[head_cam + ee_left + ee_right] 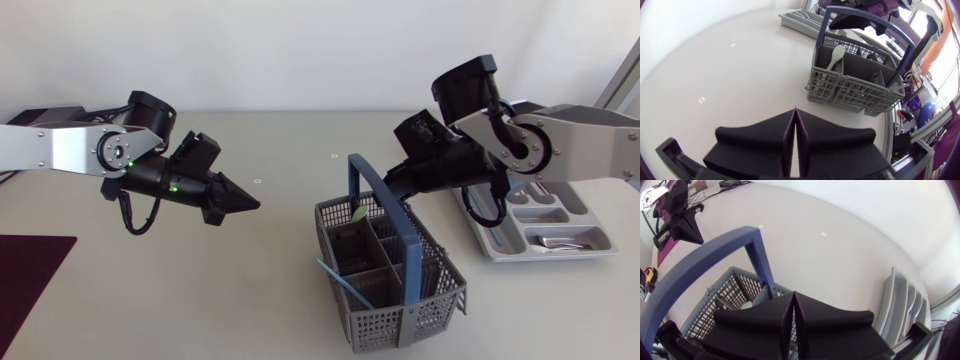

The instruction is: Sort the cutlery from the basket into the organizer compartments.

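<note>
The grey cutlery basket [400, 325] with a blue handle [385, 205] stands right of the table's middle. A pale green spoon [357, 212] leans in its far compartment, also visible in the left wrist view [836, 56], and a blue-handled piece [345, 283] pokes out at its near left. The grey organizer [500, 245] lies to the right with silver cutlery [555, 240] in one compartment. My right gripper [392, 188] hangs shut and empty just above the basket's far side, by the handle [705, 265]. My left gripper [250, 203] is shut and empty, well left of the basket [855, 87].
A dark maroon mat [30, 270] lies at the table's near left corner. Bare table stretches between the left gripper and the basket. The organizer [900, 305] sits beside and beyond the right gripper [793, 296].
</note>
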`<state>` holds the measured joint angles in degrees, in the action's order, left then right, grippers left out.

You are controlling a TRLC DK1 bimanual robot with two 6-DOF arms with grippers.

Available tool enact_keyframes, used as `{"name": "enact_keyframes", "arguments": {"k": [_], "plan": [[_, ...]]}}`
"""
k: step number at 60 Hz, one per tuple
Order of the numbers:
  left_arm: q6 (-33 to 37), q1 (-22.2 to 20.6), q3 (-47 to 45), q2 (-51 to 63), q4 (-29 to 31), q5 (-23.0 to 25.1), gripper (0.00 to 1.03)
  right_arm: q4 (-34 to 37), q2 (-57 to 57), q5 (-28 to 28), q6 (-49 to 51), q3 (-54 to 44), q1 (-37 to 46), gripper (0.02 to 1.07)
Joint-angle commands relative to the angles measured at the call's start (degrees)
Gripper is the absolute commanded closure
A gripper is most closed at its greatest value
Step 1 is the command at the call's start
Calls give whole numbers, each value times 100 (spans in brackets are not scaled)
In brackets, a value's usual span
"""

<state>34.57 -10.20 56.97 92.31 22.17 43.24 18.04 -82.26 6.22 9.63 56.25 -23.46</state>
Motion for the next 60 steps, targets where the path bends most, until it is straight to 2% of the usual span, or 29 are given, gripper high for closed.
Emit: {"name": "enact_keyframes", "arguments": {"k": [1,10,25,41,47,60], "plan": [[50,-88,148,147,15,44,100,-55,114,64,-66,70,-9,101],[6,-176,60,32,15,44,100,-55,-124,73,-84,273,-71,101],[41,0,-81,-135,24,44,100,-301,-537,55,-181,387,-229,101],[68,70,-116,-179,15,44,100,-644,-423,-657,329,-123,-422,101],[68,26,-107,-143,15,44,100,-767,-352,-1105,707,-281,-572,101],[24,-35,-54,-152,15,44,100,-767,-27,-1219,1234,-571,-545,101]]}}
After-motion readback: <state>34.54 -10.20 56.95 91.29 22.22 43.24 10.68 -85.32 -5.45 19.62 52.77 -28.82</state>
